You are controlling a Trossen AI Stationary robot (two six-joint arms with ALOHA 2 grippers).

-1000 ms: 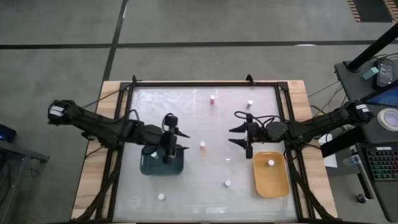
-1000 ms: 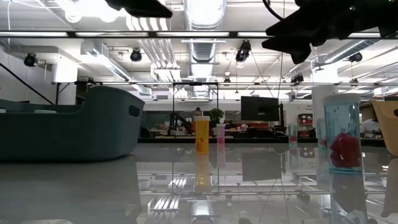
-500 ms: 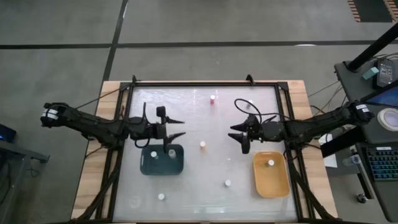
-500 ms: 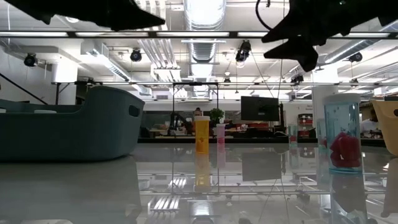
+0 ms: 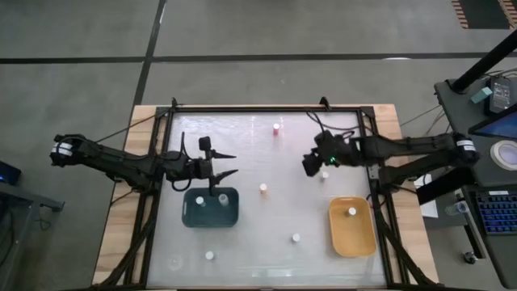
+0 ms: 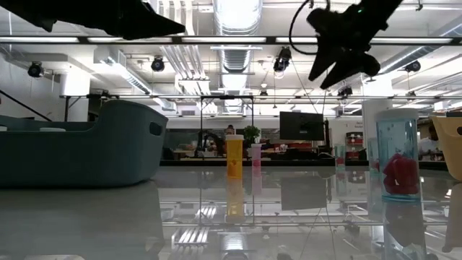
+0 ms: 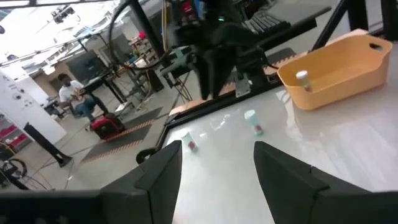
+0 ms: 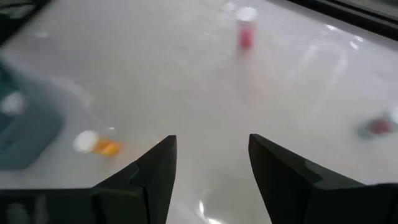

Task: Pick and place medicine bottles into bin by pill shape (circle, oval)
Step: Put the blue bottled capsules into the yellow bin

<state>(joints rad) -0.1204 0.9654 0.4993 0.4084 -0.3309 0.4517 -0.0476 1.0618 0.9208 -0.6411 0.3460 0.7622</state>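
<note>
A: How are the two claws standing?

B: The left claw [image 5: 229, 163] hangs above the worktop [image 5: 242, 242], just over the far edge of the dark teal bin [image 5: 210, 208]. Its fingers [image 7: 161, 174] are spread apart and nothing is between them. The right claw [image 5: 309, 164] hangs high at about 2 o'clock from the worktop's middle, near a white-capped bottle [image 5: 325, 173] that shows beside the arm. Its fingers [image 8: 155, 168] are also apart, with only bare worktop seen between them. Neither claw touches a bottle.

A: And the bins, how many?

B: Two. The teal one lies at about 8 o'clock from the middle, the yellow-orange bin [image 5: 351, 225] at about 4 o'clock.

A: How many medicine bottles can you count?

B: From above I count eight caps. Two are in the teal bin [image 5: 200, 200], one in the yellow-orange bin [image 5: 351, 212]. On the worktop: an orange bottle [image 5: 263, 188] near the middle, a reddish one [image 5: 276, 128] toward 12 o'clock, the one beside the right arm, one [image 5: 296, 238] toward 5 o'clock and one [image 5: 209, 255] toward 7 o'clock. I cannot tell the pill shapes.
</note>
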